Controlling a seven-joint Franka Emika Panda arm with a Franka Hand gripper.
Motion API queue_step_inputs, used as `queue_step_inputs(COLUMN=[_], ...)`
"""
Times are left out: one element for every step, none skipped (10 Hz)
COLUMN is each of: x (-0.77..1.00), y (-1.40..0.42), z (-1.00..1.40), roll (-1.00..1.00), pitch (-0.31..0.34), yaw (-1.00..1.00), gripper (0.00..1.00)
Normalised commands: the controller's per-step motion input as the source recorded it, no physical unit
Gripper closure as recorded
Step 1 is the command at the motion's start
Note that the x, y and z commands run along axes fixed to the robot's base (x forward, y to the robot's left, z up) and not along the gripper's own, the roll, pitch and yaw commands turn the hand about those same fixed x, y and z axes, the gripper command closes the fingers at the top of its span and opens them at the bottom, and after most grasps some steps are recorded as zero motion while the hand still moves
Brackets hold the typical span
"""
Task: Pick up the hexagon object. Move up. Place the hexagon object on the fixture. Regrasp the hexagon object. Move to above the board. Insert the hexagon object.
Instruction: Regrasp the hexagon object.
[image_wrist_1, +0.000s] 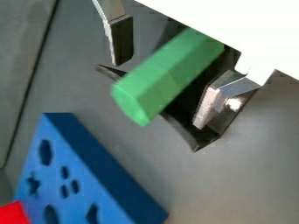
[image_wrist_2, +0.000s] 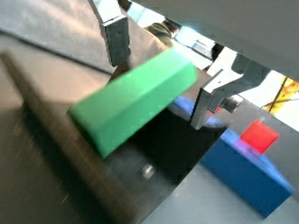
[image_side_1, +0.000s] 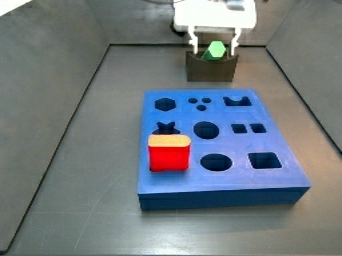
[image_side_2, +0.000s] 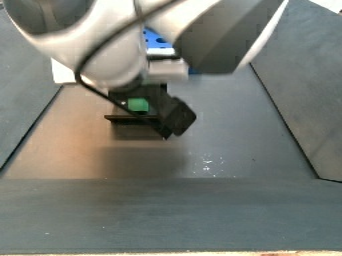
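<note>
green and close to the lens, the hexagon object lay between the gripper's 2 silver fingers, which stood wide open, not touching it in both wrist views. it rested in the notch atop the fixture, its end showing green in a side view. nearer the front of the grey tray floor sat the board, well apart from the fixture, with a red block standing on it.
</note>
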Motion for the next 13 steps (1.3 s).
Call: queue_step_inputs(x=[-0.02,-0.03,-0.03,-0.03,-0.02,-0.02,-0.12,-0.11,-0.12,-0.12,-0.08,-0.05,-0.01], y=[0.01,0.01,0.01,0.01,0.01,0.01,-0.85,-0.83,-0.7,-0.59,-0.32,-0.2,-0.03], z=[1.0,1.0,0.92,0.67,0.48,0.29,1.0,0.9,0.76,0.64,0.29,0.14,-0.02], roll=[-0.02,-0.01,0.01,0.03,0.03,0.04,1.0,1.0,1.0,1.0,1.0,1.0,1.0], pitch=[0.075,0.078,0.078,0.08,0.081,0.083,0.053,0.05,0.039,0.033,0.026,0.025,0.025], yaw=[0.02,0.0,-0.01,-0.02,-0.03,-0.04,0.0,0.0,0.0,0.0,0.0,0.0,0.0], gripper=[0.0,0.0,0.0,0.0,0.0,0.0,0.0,0.0,0.0,0.0,0.0,0.0,0.0])
